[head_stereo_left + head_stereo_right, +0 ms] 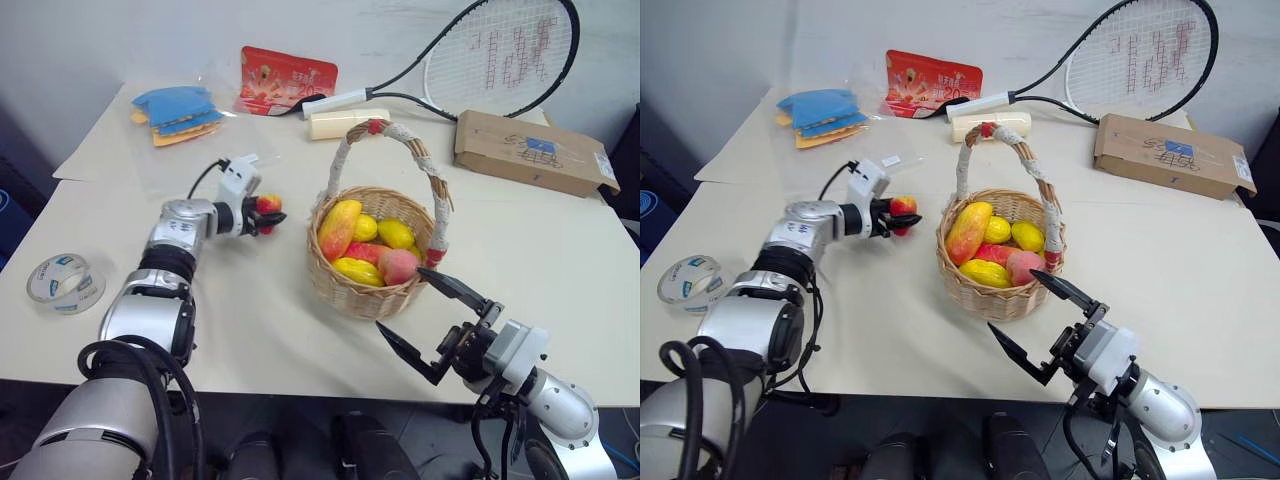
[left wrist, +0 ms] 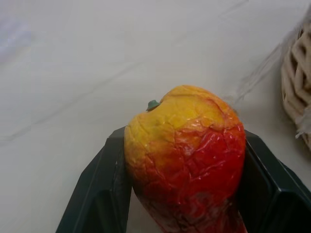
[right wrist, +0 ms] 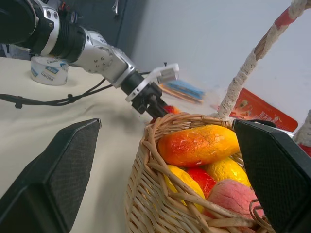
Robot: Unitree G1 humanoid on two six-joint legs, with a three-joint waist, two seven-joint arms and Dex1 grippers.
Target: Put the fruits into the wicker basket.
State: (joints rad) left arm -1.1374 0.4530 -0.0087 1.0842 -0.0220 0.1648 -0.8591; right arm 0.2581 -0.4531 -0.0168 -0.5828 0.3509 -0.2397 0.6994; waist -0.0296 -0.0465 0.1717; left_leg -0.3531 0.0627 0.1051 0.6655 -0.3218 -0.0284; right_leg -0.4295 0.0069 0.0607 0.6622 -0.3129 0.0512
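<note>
- One red-and-yellow fruit (image 1: 268, 206) sits clenched between the left gripper (image 1: 266, 216) jaws, at nine o'clock of the wicker basket (image 1: 345, 285), just beside its rim.
- Several fruits already fill the basket; a drop onto the heap could roll out.
- Swinging across may snag the arched handle (image 1: 432, 170).
- Right gripper (image 1: 428, 322) hangs spread wide, empty, at five o'clock; crowding the rim could tip the basket.
</note>
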